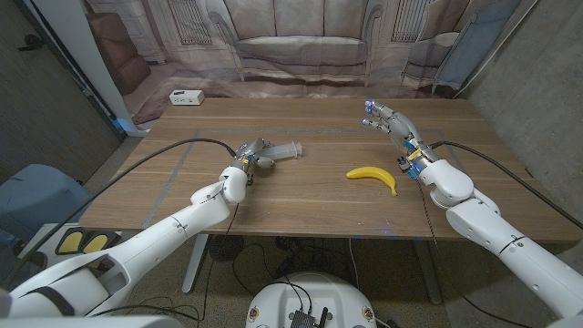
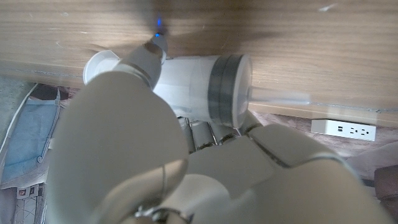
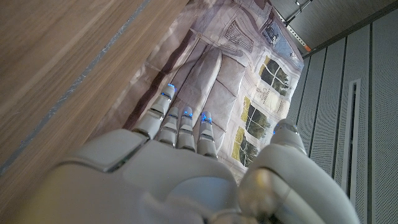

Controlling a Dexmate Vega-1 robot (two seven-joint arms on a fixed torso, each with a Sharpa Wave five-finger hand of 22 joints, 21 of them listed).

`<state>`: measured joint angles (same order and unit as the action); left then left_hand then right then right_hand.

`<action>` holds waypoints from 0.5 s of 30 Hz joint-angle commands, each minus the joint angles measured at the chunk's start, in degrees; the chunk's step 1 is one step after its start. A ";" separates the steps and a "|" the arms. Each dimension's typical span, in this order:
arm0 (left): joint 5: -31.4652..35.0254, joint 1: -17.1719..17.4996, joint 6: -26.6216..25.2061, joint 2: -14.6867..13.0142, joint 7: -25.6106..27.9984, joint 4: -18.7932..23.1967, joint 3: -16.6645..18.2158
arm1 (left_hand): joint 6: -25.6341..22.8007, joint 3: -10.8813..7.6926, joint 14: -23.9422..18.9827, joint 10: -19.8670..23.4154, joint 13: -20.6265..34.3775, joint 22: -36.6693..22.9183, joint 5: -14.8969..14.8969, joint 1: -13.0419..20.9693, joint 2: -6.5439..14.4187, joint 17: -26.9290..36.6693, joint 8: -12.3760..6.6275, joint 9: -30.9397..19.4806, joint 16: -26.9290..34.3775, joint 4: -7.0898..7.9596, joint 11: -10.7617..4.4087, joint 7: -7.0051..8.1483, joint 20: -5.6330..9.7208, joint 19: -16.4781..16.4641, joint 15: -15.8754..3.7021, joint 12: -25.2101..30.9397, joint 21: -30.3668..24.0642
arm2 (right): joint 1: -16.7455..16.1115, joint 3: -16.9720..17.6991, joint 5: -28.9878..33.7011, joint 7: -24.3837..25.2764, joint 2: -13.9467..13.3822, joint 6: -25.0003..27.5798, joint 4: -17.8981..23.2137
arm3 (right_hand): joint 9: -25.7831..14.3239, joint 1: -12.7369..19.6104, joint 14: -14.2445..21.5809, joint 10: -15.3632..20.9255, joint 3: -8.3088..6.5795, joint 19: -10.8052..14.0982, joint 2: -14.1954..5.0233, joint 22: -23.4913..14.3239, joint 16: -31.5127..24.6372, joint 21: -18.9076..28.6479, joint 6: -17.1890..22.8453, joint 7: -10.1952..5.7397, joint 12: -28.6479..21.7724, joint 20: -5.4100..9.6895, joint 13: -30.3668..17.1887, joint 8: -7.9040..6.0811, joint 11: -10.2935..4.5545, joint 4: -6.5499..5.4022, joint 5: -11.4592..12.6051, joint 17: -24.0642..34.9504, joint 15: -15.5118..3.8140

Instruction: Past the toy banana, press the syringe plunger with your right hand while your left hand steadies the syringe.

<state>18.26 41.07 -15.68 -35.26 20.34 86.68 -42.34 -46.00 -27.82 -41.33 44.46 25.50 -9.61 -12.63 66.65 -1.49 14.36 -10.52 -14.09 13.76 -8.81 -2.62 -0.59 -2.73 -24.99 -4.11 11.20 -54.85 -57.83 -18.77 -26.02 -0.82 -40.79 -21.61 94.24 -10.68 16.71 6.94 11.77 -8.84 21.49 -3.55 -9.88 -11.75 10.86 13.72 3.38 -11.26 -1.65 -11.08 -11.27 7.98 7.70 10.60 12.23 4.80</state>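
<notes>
We've got the left robot hand [image 1: 248,160] wrapped around the syringe [image 1: 281,151] lying mid-surface, so steadying's covered. Right robot hand [image 1: 393,126] hovers empty, fingers spread, beyond the banana [image 1: 373,176]; plunger's already pushed in.

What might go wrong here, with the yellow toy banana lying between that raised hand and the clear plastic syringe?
1. The right hand is raised with nothing in it, far from the clear plastic syringe; sweeping across, it could knock the yellow toy banana.
2. The left hand grips only one end of the syringe, so a push on the plunger might swivel or slide it along the wooden table.
</notes>
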 commanded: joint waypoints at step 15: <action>2.31 -1.28 -5.19 -0.53 -2.88 1.52 -2.23 | 5.59 1.95 8.36 -8.71 -0.92 -0.19 0.54 -10.01 4.17 0.11 0.32 0.64 -1.86 2.51 0.51 -0.16 -3.70 6.32 2.18 -0.85 4.29 | 0.09 0.01 -0.62 -0.45 0.05 -0.43 -0.80 | -0.07 1.01 -0.15 0.62 -0.21 -0.29 0.24 -0.11 -0.18 0.34 0.55 0.03 -0.32 -0.17 -0.07 -0.12 -0.03 0.57 -0.13 0.12 0.21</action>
<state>19.33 40.34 -18.34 -35.39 19.17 87.44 -43.53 -41.34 -26.41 -33.59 36.60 24.63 -9.52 -12.19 58.61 1.22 14.37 -10.16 -13.42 12.18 -6.14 -2.15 -0.70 -6.14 -19.33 -2.12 10.36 -51.06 -57.35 -18.95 -26.39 -1.33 -40.63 -21.89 93.46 -10.68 17.08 6.94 11.98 -8.96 21.18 -3.19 -9.88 -11.75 10.86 13.72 3.38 -11.26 -1.96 -11.07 -11.27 7.78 8.06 10.60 12.24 4.80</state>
